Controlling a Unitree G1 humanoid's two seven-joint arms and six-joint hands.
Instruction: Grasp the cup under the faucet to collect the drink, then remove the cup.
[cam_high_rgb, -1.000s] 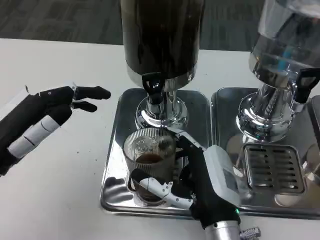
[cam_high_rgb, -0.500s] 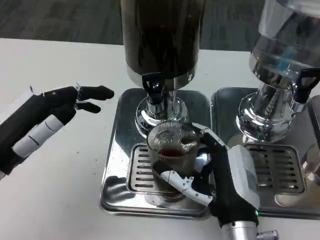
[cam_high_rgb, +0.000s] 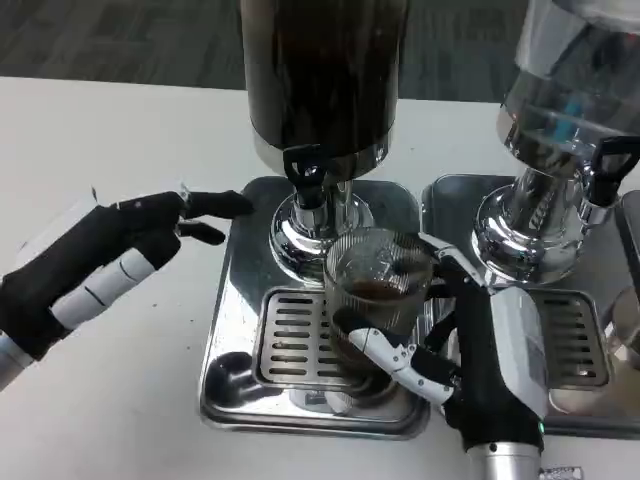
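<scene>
One ribbed clear glass cup (cam_high_rgb: 378, 283) with a little dark brown drink in its bottom is held in the right hand (cam_high_rgb: 470, 345), whose fingers (cam_high_rgb: 395, 355) wrap round its lower wall from the front while others reach behind its rim. The cup sits above the right part of the slotted drip grate (cam_high_rgb: 300, 335), to the right of and below the black faucet (cam_high_rgb: 308, 172).

Two drink dispensers stand on the white desk (cam_high_rgb: 110, 140). The dark-filled dispenser (cam_high_rgb: 322, 70) rises on a polished chrome foot from the left shiny metal tray (cam_high_rgb: 232, 300); the clear dispenser (cam_high_rgb: 575, 80), with its own black tap (cam_high_rgb: 610, 165), stands on the second metal tray (cam_high_rgb: 450, 205) just beside the first. Each tray carries one slotted grate, so two grates in all, the right one (cam_high_rgb: 580, 340) partly hidden behind the right hand.

The left hand (cam_high_rgb: 110, 255) hangs over the desk beside the left tray's edge, holding nothing, fingers stretched loosely apart towards the dark dispenser's foot, its fingertips (cam_high_rgb: 235, 203) reaching the tray's upper left corner.
</scene>
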